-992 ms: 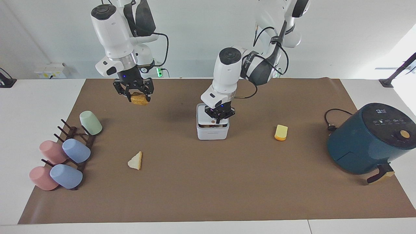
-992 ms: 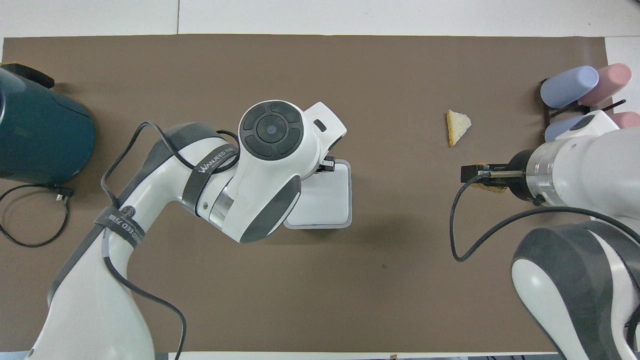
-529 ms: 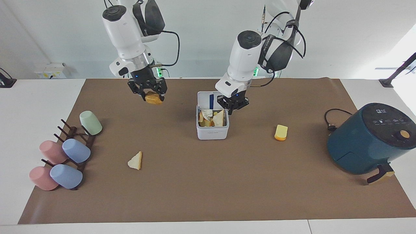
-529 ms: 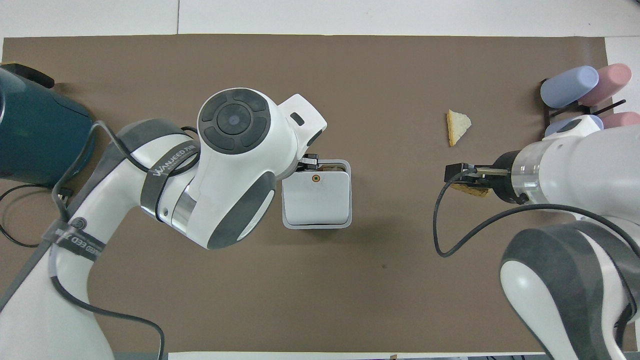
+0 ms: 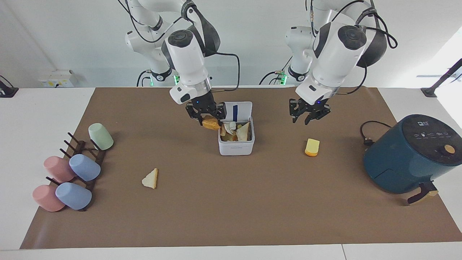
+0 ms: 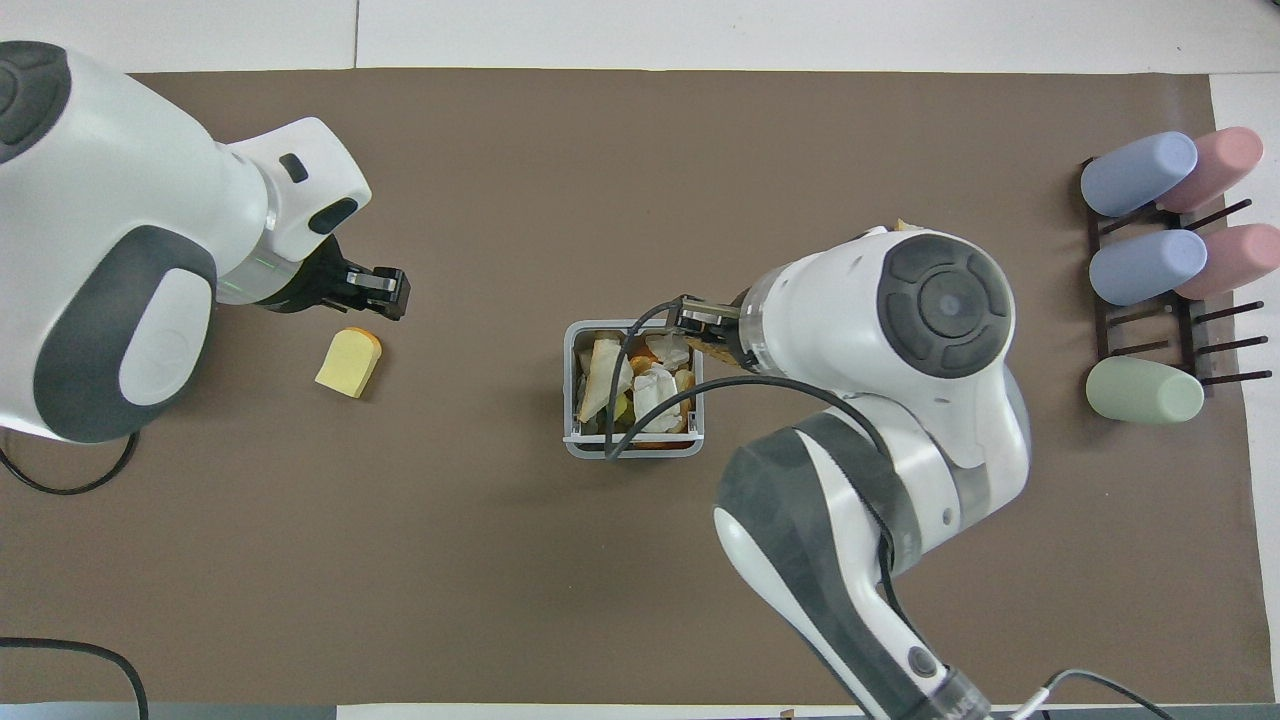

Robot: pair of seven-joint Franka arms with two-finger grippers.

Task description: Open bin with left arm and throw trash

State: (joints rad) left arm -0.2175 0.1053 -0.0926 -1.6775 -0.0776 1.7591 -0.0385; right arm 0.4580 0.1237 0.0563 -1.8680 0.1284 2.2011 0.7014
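We see the bin (image 5: 236, 144) with its lid (image 5: 236, 110) upright on the robots' side, mouth uncovered from above. The right gripper (image 5: 206, 116) with a fried lump (image 5: 211, 124) crowds the rim at the right arm's end. Open mat (image 5: 231, 202) surrounds the bread wedge (image 5: 150, 179) and yellow block (image 5: 312, 147).

— What's on the table (image 5: 231, 216)?

— A brown mat covers it. The open white bin (image 5: 236, 144) stands just below the right gripper (image 5: 206, 116), full of scraps. A yellow block (image 5: 312, 147) lies under the left gripper (image 5: 308, 113).

— Anything else?

— A bread wedge (image 5: 151, 179) sits well apart from both jaws, a rack of cups (image 5: 72, 173) at the right arm's end, a teal air fryer (image 5: 411, 153) at the left arm's.
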